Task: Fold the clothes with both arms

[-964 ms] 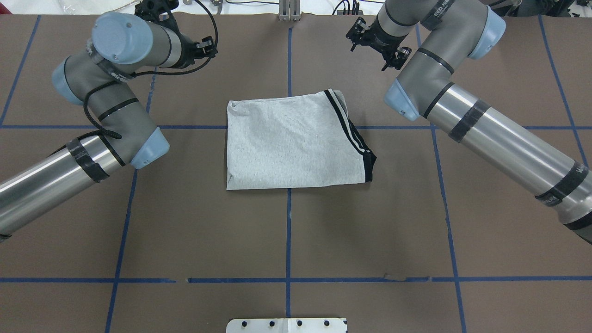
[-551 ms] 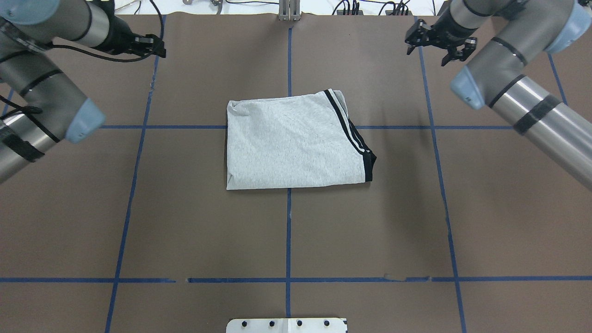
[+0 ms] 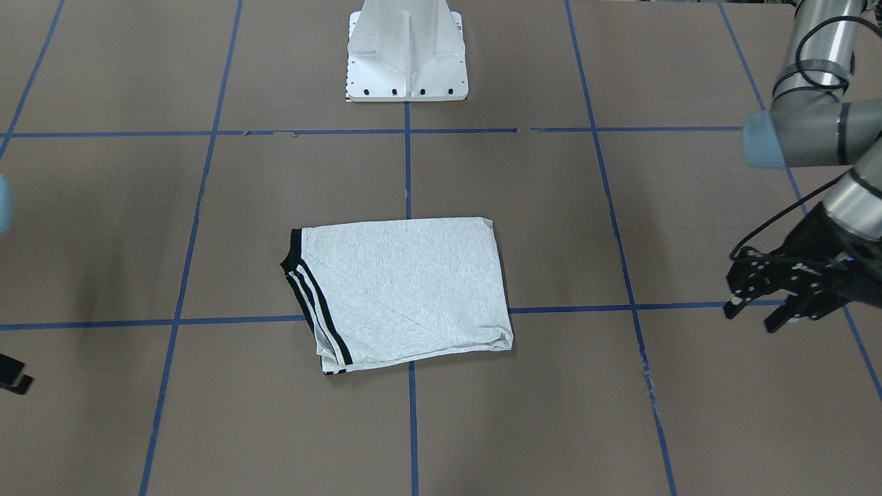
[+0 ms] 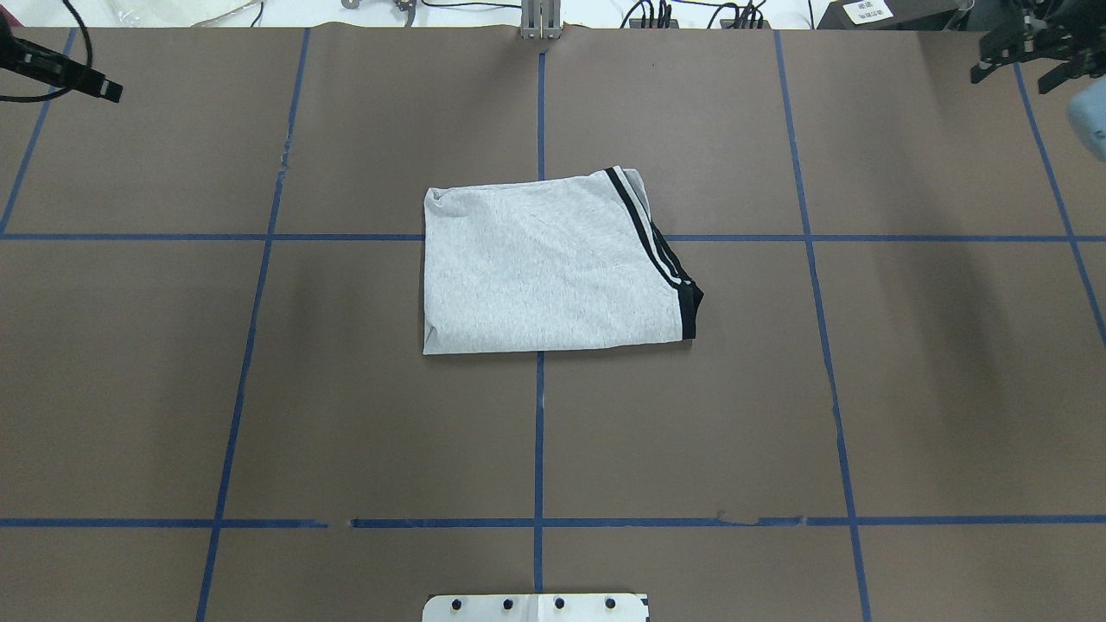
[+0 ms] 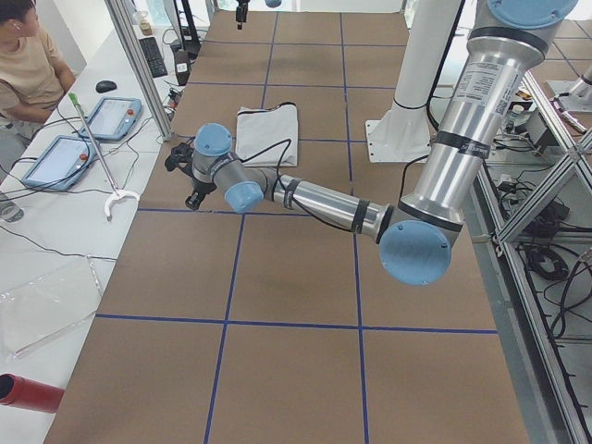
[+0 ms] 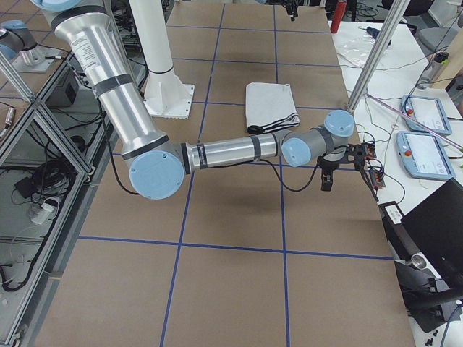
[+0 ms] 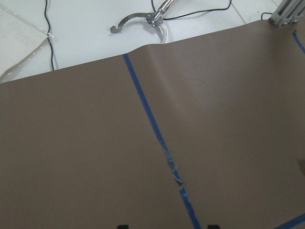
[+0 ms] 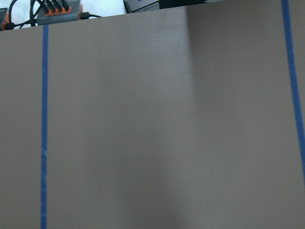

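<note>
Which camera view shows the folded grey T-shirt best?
The overhead exterior view: the T-shirt lies whole, large and uncovered. The front-facing view shows it almost as well; both side views show it small and far; the wrist views miss it.

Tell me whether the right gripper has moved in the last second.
Yes: right gripper swung rightward, away from the folded T-shirt, past the blue tape line.

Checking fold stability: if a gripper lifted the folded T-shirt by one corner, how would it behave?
Probably floppy: the T-shirt lies in soft, rumpled layers, so it would likely droop and unfold. Thin fabric: a push may bunch it.
</note>
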Robot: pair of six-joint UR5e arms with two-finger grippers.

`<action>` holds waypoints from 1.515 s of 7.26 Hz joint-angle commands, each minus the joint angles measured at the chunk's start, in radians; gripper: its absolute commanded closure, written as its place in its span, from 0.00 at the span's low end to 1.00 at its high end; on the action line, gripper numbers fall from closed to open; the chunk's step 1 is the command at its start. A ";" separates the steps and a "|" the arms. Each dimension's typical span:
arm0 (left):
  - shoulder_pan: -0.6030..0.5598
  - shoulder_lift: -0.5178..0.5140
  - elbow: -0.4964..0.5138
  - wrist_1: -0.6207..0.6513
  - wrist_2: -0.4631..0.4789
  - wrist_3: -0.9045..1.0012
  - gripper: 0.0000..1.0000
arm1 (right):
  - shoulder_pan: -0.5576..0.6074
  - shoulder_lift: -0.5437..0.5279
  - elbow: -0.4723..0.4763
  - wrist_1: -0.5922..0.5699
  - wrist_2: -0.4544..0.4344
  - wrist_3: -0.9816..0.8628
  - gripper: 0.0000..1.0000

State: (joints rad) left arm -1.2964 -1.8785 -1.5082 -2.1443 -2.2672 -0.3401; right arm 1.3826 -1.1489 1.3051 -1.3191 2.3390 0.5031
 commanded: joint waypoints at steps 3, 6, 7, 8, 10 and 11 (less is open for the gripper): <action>-0.200 0.010 -0.026 0.470 -0.005 0.441 0.24 | 0.049 -0.231 0.213 -0.134 0.014 -0.178 0.00; -0.204 0.100 -0.164 0.604 0.004 0.447 0.10 | 0.020 -0.392 0.389 -0.175 0.013 -0.178 0.00; -0.204 0.113 -0.159 0.581 -0.005 0.447 0.00 | 0.016 -0.452 0.440 -0.174 0.005 -0.178 0.00; -0.208 0.111 -0.162 0.590 -0.002 0.446 0.00 | 0.016 -0.481 0.468 -0.173 0.002 -0.178 0.00; -0.222 0.137 -0.147 0.591 0.006 0.447 0.00 | 0.026 -0.505 0.494 -0.175 0.014 -0.178 0.00; -0.265 0.151 -0.115 0.583 0.006 0.490 0.00 | 0.039 -0.505 0.491 -0.186 0.016 -0.179 0.00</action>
State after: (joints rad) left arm -1.5238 -1.7470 -1.6520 -1.5538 -2.2631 0.1164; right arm 1.4086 -1.6481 1.7935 -1.4962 2.3518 0.3249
